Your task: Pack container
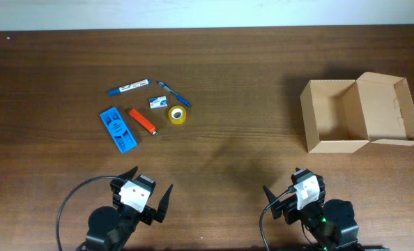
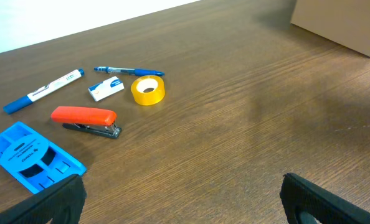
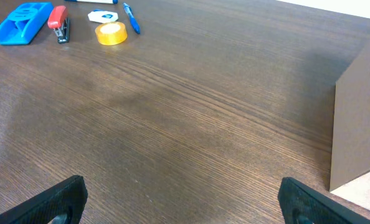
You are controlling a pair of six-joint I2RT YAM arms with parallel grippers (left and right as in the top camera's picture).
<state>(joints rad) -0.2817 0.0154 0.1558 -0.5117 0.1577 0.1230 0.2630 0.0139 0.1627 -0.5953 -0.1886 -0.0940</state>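
The tan cardboard container stands open at the right, its lid flap folded back to the right. It shows empty from above. It also shows in the left wrist view and the right wrist view. My left gripper is open and empty near the front edge at the left. My right gripper is open and empty near the front edge, in front of the container. Neither touches anything.
Stationery lies in a group at the left middle: a blue marker, a blue pen, a white eraser, a yellow tape roll, a red stapler and a blue case.
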